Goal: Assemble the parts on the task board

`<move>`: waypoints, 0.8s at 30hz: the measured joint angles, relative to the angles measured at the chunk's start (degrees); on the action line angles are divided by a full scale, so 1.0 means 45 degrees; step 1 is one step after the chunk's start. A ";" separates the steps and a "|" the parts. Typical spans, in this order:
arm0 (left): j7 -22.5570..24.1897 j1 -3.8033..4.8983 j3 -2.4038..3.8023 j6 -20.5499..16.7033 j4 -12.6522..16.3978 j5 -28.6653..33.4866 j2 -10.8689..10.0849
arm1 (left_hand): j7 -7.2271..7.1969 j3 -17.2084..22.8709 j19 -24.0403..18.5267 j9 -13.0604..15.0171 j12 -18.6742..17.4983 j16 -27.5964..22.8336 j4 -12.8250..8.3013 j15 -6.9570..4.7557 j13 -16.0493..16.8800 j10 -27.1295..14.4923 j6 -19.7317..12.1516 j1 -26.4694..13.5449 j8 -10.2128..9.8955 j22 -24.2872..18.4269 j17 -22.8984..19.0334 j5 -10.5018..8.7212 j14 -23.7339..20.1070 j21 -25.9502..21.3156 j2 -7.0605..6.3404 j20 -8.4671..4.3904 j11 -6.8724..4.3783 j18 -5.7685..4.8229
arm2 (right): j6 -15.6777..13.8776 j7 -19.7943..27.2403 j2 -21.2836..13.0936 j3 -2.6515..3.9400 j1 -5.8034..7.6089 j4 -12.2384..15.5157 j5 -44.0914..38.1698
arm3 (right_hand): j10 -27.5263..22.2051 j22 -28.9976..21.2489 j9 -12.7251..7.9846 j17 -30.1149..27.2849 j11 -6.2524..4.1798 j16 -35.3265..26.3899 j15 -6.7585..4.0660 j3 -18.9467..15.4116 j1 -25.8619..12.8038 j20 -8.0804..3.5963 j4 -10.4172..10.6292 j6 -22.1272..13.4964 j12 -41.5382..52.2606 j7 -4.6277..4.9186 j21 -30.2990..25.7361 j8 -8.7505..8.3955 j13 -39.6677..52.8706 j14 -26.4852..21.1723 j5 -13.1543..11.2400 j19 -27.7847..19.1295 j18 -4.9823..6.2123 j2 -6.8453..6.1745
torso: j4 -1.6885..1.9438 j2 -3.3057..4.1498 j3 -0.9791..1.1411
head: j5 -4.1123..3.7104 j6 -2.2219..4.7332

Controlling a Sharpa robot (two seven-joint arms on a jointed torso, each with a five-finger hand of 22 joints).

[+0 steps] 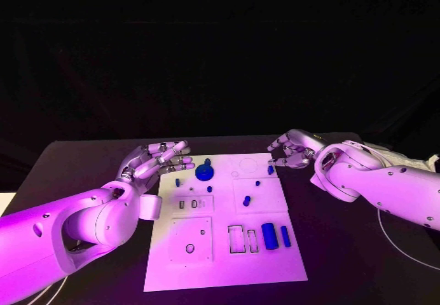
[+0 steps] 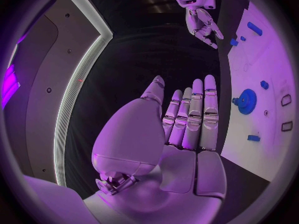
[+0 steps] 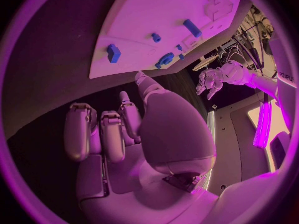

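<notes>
The white task board [image 1: 224, 254] lies in the middle of the black table. On its far part are a blue gear [image 1: 205, 171] and several small blue pieces, among them a peg [image 1: 246, 201]. A thick blue cylinder [image 1: 269, 235] and a thinner one [image 1: 285, 236] lie near its right edge. My left hand [image 1: 156, 162] hovers at the board's far left corner, fingers stretched out and holding nothing. My right hand [image 1: 294, 152] is at the far right corner with fingers bent, its fingertips just beside a small blue block [image 1: 271, 169]. That block [image 3: 112, 53] sits on the board, apart from the fingers.
Empty slots and outlined recesses [image 1: 242, 239] mark the board's near half. Black table [image 1: 348, 254] surrounds the board on both sides. The gear [image 2: 247, 101] lies close to my left hand's fingertips [image 2: 209, 82].
</notes>
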 measured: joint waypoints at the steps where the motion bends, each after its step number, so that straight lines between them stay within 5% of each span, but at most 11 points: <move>1: 0.0000 0.0000 0.0000 0.0001 -0.0024 0.0000 0.0004 | 0.0000 0.0000 0.0000 0.0000 0.0000 0.0000 0.0000 0.0000 0.0000 0.0000 0.0000 0.0000 0.0000 0.0000 0.0000 0.0000 0.0000 0.0000 0.0000 0.0000 0.0000 -0.0001 | 0.0026 0.0071 0.0001 -0.0003 -0.0045 -0.0079 0.0033 | 0.0000 0.0000 0.0000 0.0000 0.0000 0.0000 0.0000 0.0000 0.0000 0.0000 0.0000 -0.0024 0.0000 0.0024 0.0000 0.0000 0.0000 0.0000 0.0000 0.0000 0.0000 0.0000 | 0.0000 0.0000 0.0007 | 0.0002 0.0002; 18: 0.0002 -0.0003 -0.0002 0.0016 -0.0246 -0.0001 0.0005 | 0.0000 0.0000 0.0000 0.0000 0.0000 0.0000 0.0000 0.0000 0.0000 0.0000 0.0000 0.0000 0.0000 0.0002 -0.0002 0.0000 0.0000 0.0000 0.0000 0.0000 0.0000 0.0000 | 0.0551 0.0956 0.0147 -0.0005 -0.0536 -0.0770 0.0129 | -0.0001 -0.0003 -0.0014 -0.0003 0.0001 -0.0005 -0.0001 -0.0071 0.0063 0.0000 -0.0070 -0.0065 -0.0001 0.0064 0.0000 0.0000 -0.0004 0.0000 0.0000 -0.0001 0.0000 -0.0064 | 0.0016 0.0002 -0.0011 | -0.0045 -0.0118; 24: 0.0001 -0.0003 -0.0002 0.0026 -0.0265 -0.0001 0.0019 | 0.0000 0.0001 0.0000 0.0000 0.0000 0.0000 0.0001 0.0000 0.0000 0.0000 0.0000 0.0000 0.0000 0.0002 -0.0003 0.0000 0.0000 0.0000 0.0000 0.0000 0.0000 0.0000 | 0.0595 0.1050 0.0412 -0.0005 -0.0648 -0.1087 -0.0002 | -0.0001 0.0013 -0.0014 -0.0003 0.0001 -0.0005 -0.0001 0.0057 0.0292 0.0034 -0.0198 -0.0065 -0.0001 0.0064 0.0000 0.0001 -0.0002 0.0000 -0.0052 0.0033 0.0000 0.0165 | 0.0024 0.0002 -0.0009 | -0.0062 -0.0154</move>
